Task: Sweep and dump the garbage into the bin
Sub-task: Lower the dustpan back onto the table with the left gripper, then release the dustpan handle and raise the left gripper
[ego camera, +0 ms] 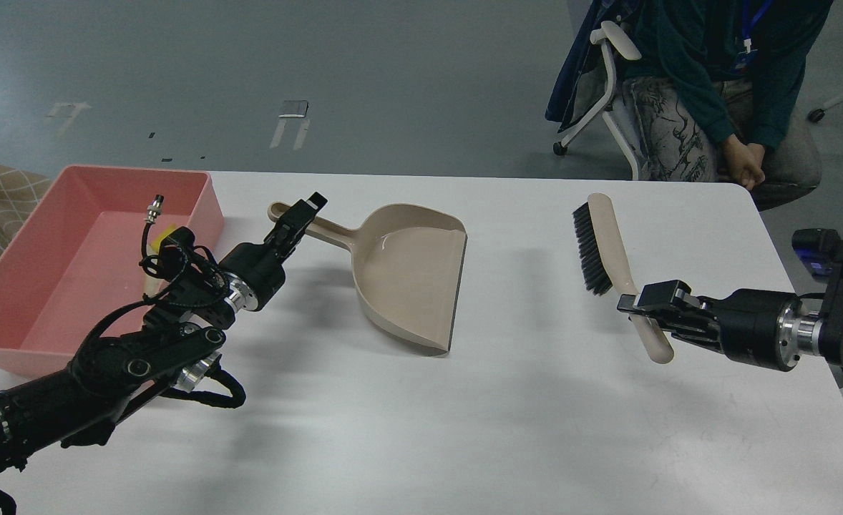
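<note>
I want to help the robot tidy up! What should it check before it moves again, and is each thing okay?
1. Left gripper holds dustpan handle: ok.
2. Right gripper holds brush handle: ok.
3. Dustpan empty: ok.
4. Garbage in pink bin: yellow bit shows there; the rest, cannot tell, the arm hides it.
5. No scraps seen on table: ok.

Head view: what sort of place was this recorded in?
Probably a lab or office test area: a plain white table on a bare grey floor, with a person wearing a lanyard seated on a wheeled office chair watching.
</note>
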`<action>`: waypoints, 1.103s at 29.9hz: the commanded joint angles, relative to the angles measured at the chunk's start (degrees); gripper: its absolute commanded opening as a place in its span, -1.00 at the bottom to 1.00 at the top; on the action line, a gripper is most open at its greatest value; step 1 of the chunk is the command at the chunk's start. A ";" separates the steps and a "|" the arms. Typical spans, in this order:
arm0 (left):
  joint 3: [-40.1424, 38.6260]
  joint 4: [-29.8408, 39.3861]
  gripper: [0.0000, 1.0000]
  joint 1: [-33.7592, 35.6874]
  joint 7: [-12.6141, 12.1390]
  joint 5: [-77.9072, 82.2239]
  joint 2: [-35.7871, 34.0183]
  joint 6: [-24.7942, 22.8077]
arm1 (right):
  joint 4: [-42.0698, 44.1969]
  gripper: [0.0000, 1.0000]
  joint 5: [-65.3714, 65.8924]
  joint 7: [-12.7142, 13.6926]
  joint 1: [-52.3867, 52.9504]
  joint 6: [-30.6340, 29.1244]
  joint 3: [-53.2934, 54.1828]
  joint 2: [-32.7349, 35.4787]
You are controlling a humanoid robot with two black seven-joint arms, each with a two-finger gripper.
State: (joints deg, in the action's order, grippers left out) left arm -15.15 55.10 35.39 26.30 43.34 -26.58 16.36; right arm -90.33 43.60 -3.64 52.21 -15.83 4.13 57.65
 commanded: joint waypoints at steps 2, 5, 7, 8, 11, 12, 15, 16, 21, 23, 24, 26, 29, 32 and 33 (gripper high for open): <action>0.03 0.00 0.94 -0.14 0.33 0.08 -0.05 -0.01 | 0.07 -1.00 0.00 0.04 0.00 0.01 0.00 -0.08; 0.03 0.00 0.95 -0.93 0.33 0.17 0.04 -0.01 | 0.07 -1.00 0.00 0.04 0.00 0.01 0.08 0.00; 0.03 0.00 0.95 -0.93 0.42 0.17 0.04 -0.01 | 0.07 -1.00 0.00 0.04 0.00 0.01 0.08 0.00; 0.03 0.00 0.95 -1.11 0.42 0.17 0.04 -0.01 | 0.07 -1.00 0.00 0.04 0.00 0.01 0.08 0.00; 0.03 0.00 0.95 -1.72 0.50 0.17 0.04 -0.01 | 0.07 -1.00 0.00 0.04 0.00 0.01 0.08 0.00; 0.03 0.00 0.95 -1.81 0.42 0.17 0.04 -0.01 | 0.07 -1.00 0.00 -0.05 0.00 0.01 0.08 0.00; 0.03 0.00 0.95 -2.34 0.51 0.17 0.04 -0.01 | 0.07 -1.00 0.00 0.04 0.00 0.01 0.08 0.00; 0.03 0.00 0.95 -2.51 0.51 0.17 0.04 -0.01 | 0.07 -1.00 0.00 0.04 0.00 0.01 0.08 0.00; 0.03 0.00 0.95 -3.48 0.51 0.25 0.04 -0.01 | 0.07 -1.00 0.00 0.04 0.00 0.01 0.09 0.00; 0.03 0.00 0.95 -4.09 0.51 0.69 0.04 -0.01 | 0.07 -1.00 0.00 0.04 0.00 0.01 0.08 0.00; 0.03 0.00 0.95 -4.18 0.51 0.87 0.04 -0.01 | 0.07 -1.00 0.00 0.04 0.00 0.01 0.17 0.00; 0.03 0.09 0.95 -4.36 0.59 0.87 0.04 -0.01 | 0.07 -1.00 0.00 0.04 -0.09 0.01 0.08 0.00; 0.03 0.09 0.95 -4.71 0.59 0.87 0.04 -0.01 | 0.07 -1.00 0.00 0.04 0.00 0.01 0.17 0.00; 0.03 0.44 0.95 -5.06 0.59 0.87 -0.14 -0.01 | 0.07 -1.00 0.00 0.04 0.00 0.01 0.17 0.00; 0.03 0.53 0.95 -5.15 0.59 0.87 -0.31 0.08 | 0.07 -1.00 0.00 -0.05 0.00 0.01 0.17 0.00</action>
State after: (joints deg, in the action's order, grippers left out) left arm -15.11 55.34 30.55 26.90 44.21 -26.60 16.34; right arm -90.26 43.59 -3.59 52.21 -15.82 4.30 57.65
